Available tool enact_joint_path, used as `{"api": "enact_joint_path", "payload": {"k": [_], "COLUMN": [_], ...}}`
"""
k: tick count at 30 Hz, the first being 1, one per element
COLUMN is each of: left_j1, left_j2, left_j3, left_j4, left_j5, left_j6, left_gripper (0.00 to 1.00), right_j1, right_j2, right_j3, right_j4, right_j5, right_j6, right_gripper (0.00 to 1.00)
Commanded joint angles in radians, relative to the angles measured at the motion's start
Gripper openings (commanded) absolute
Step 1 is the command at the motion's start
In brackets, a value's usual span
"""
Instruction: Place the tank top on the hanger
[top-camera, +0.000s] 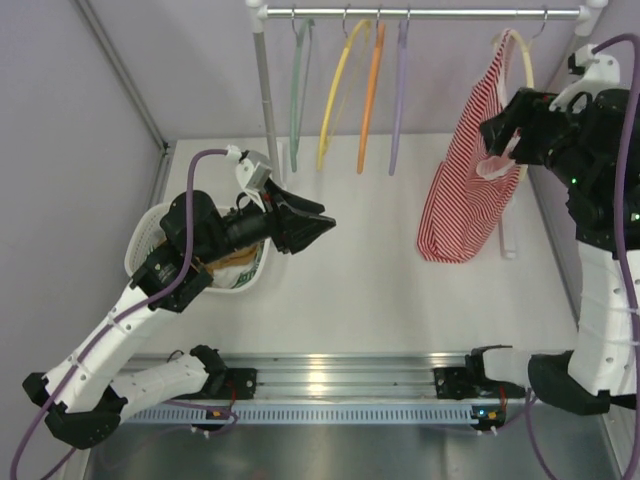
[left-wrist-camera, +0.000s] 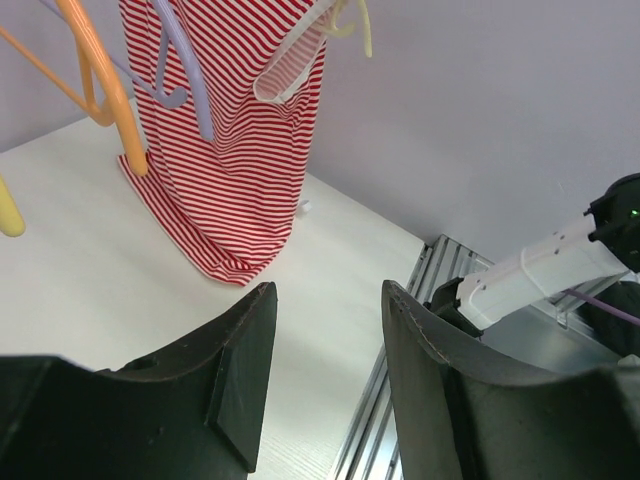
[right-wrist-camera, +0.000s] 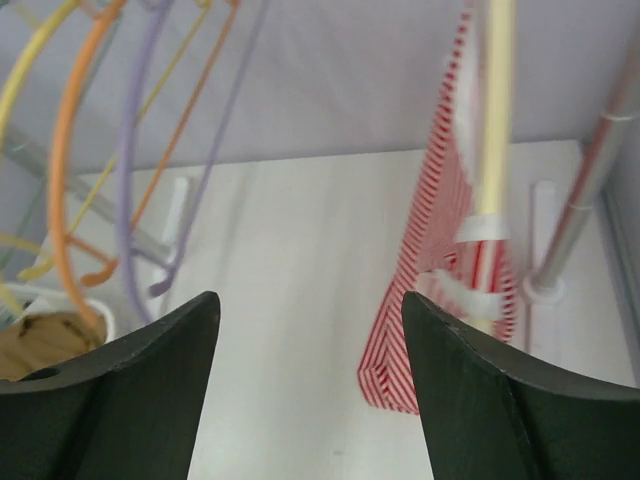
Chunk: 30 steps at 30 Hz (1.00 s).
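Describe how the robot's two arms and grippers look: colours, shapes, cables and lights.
The left arm and right arm both alternate white link shells with black joint housings. A purple cable loops along each one. The left gripper and right gripper each have two broad, matte black, wedge-shaped fingers. Small green lights glow on the right arm's black upper section.

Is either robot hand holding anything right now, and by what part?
Nothing is held. The left gripper and right gripper both show open, empty fingers; the tank top hangs from the hanger.
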Motion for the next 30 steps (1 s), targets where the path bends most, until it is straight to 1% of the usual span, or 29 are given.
{"api": "enact_joint_path", "payload": {"k": [1,2,4,5,6,7,8,9,10,11,12,13,14,15,17,18,19,20,23,26,27,29,30], "left_j1": [0.003,0.003,0.001,0.003,0.003,0.003,0.003,0.001,0.001,0.003,0.003,0.001,0.003,0.003,0.001,0.003,0.003,0.003,0.003,0.003,0.003,0.003,0.003], "left_j2": [-0.002,-0.005,-0.01,-0.011,-0.013,-0.013,-0.013,-0.017,-0.025,-0.03,-0.036,-0.051,-0.056,-0.063,-0.083,-0.091,-0.103,-0.109,-0.125,-0.129,-0.128,-0.134,-0.136], "left_j3": [0.004,-0.002,-0.024,-0.032,-0.038,-0.047,-0.053,-0.059,-0.076,-0.087,-0.099,-0.122,-0.134,-0.147,-0.185,-0.212,-0.225,-0.237,-0.275,-0.295,-0.302,-0.305,-0.308], "left_j4": [0.013,0.015,0.013,0.012,0.001,-0.008,-0.017,-0.022,-0.03,-0.034,-0.037,-0.046,-0.051,-0.057,-0.076,-0.082,-0.085,-0.094,-0.1,-0.111,-0.116,-0.119,-0.122], "left_j5": [-0.025,-0.029,-0.054,-0.064,-0.075,-0.1,-0.109,-0.121,-0.149,-0.161,-0.178,-0.192,-0.224,-0.238,-0.285,-0.298,-0.311,-0.325,-0.362,-0.365,-0.4,-0.411,-0.416], "left_j6": [0.011,0.003,-0.004,-0.009,-0.012,-0.014,-0.018,-0.02,-0.021,-0.029,-0.033,-0.037,-0.043,-0.046,-0.058,-0.063,-0.072,-0.076,-0.095,-0.109,-0.11,-0.115,-0.118], "left_gripper": [0.52,0.52,0.52,0.52,0.52,0.52,0.52,0.51,0.51,0.51,0.51,0.51,0.51,0.51,0.51,0.51,0.51,0.51,0.51,0.51,0.51,0.5,0.5], "right_j1": [0.173,0.208,0.289,0.375,0.421,0.522,0.572,0.621,0.703,0.739,0.771,0.807,0.816,0.816,0.818,0.818,0.818,0.818,0.819,0.818,0.818,0.818,0.818], "right_j2": [-0.092,-0.127,-0.173,-0.216,-0.235,-0.252,-0.276,-0.285,-0.296,-0.322,-0.344,-0.371,-0.434,-0.465,-0.55,-0.572,-0.594,-0.63,-0.661,-0.671,-0.675,-0.691,-0.695], "right_j3": [-0.09,-0.122,-0.26,-0.314,-0.419,-0.472,-0.524,-0.622,-0.67,-0.716,-0.818,-0.874,-0.929,-1.037,-1.132,-1.194,-1.219,-1.236,-1.265,-1.268,-1.278,-1.285,-1.294], "right_j4": [0.04,0.046,0.106,0.127,0.146,0.188,0.207,0.229,0.247,0.288,0.317,0.347,0.415,0.442,0.489,0.506,0.511,0.511,0.477,0.454,0.457,0.456,0.456], "right_j5": [0.047,0.076,0.08,0.122,0.147,0.179,0.245,0.273,0.297,0.344,0.368,0.379,0.374,0.365,0.345,0.34,0.342,0.354,0.392,0.396,0.397,0.415,0.423], "right_j6": [0.029,0.047,0.072,0.101,0.116,0.142,0.155,0.164,0.19,0.204,0.219,0.245,0.259,0.273,0.302,0.307,0.308,0.305,0.284,0.253,0.25,0.241,0.239], "right_gripper": [0.73,0.72,0.72,0.71,0.71,0.71,0.71,0.71,0.7,0.69,0.7,0.71,0.73,0.74,0.78,0.79,0.8,0.82,0.87,0.89,0.9,0.95,1.0]}}
